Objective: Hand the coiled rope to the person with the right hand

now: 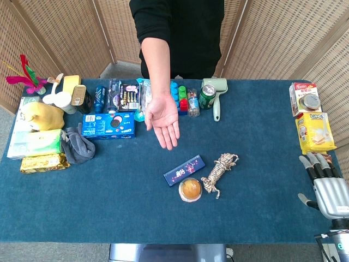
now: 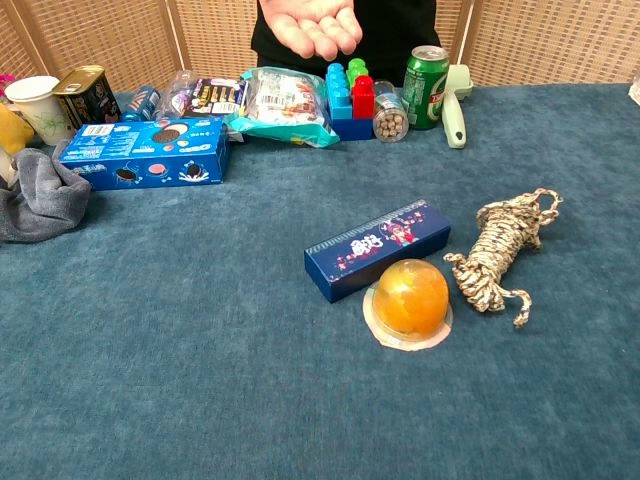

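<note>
The coiled rope [image 1: 219, 173] [image 2: 502, 251], beige and brown, lies on the blue table right of centre. My right hand [image 1: 325, 183] hovers at the table's right edge, fingers apart and holding nothing, well to the right of the rope; the chest view does not show it. The person's open palm [image 1: 163, 118] [image 2: 317, 26] reaches out over the far middle of the table, palm up. My left hand is in neither view.
A dark blue box [image 1: 184, 170] [image 2: 378, 248] and an orange jelly cup [image 1: 190, 189] [image 2: 409, 300] lie just left of the rope. Snacks, cans and blocks line the far edge, among them a green can [image 1: 206, 96] [image 2: 427, 71]. Yellow packets [image 1: 314, 132] sit far right.
</note>
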`<state>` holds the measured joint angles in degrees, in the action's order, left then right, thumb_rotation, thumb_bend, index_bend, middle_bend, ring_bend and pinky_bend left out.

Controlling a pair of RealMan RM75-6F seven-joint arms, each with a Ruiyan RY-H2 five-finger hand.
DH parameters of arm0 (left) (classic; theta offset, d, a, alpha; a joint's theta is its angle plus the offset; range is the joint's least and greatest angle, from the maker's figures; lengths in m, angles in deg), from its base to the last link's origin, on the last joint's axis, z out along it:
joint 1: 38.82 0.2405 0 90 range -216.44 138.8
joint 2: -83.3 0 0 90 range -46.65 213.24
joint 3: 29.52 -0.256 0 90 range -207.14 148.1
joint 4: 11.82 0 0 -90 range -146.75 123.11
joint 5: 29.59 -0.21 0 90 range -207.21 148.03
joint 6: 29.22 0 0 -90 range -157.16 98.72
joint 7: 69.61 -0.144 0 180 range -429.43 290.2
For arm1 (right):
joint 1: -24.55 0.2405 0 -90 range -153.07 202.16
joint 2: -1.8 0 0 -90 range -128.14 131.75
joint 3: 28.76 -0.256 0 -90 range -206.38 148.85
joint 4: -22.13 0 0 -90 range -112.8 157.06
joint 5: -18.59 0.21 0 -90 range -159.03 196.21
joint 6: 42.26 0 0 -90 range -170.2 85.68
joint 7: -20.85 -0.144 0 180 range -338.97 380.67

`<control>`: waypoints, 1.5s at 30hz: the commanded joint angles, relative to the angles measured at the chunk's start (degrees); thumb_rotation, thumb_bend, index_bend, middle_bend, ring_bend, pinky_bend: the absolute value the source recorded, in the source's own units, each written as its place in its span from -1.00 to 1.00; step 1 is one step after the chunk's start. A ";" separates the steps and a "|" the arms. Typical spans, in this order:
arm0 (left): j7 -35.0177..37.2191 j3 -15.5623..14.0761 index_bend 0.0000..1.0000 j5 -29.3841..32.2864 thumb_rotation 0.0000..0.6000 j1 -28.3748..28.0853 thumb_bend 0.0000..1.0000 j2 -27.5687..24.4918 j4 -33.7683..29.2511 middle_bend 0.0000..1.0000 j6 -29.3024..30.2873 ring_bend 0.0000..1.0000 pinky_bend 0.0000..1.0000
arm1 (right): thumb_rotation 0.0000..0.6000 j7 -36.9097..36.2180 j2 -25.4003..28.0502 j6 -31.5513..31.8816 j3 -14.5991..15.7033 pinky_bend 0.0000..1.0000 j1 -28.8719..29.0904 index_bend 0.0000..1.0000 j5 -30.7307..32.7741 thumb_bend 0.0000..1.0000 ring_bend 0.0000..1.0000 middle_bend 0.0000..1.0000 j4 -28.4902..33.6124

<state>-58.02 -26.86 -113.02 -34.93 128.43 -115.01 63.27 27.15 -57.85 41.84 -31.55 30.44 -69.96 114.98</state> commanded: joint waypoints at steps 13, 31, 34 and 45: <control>0.77 -0.09 -0.89 -0.52 1.00 0.33 -0.66 0.14 0.37 -0.91 0.61 -0.85 -0.82 | 1.00 -3.57 -1.11 -8.62 3.06 -0.72 6.07 -0.86 -7.39 -1.00 -0.90 -0.92 -2.08; -0.40 0.40 -0.89 0.86 1.00 -0.40 -0.66 0.37 -0.01 -0.91 -0.78 -0.85 -0.82 | 1.00 9.01 -6.83 -29.93 -0.76 -0.64 21.63 -0.77 -3.43 -0.85 -0.78 -0.80 -0.53; -0.30 0.45 -0.89 0.95 1.00 -0.43 -0.67 0.36 0.03 -0.91 -0.84 -0.85 -0.82 | 1.00 11.63 -8.03 -32.00 -1.61 -0.63 23.04 -0.77 -0.90 -0.77 -0.78 -0.80 -0.60; 0.45 0.54 -0.89 1.05 1.00 -0.44 -0.67 0.22 0.23 -0.91 -0.96 -0.85 -0.82 | 1.00 20.91 -12.14 -36.14 -3.01 -0.63 27.11 -0.77 7.11 -0.64 -0.78 -0.79 -1.02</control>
<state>-57.56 -26.32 -111.97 -35.37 128.66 -114.78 62.31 46.58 -69.15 6.39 -34.36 56.72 -64.13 113.88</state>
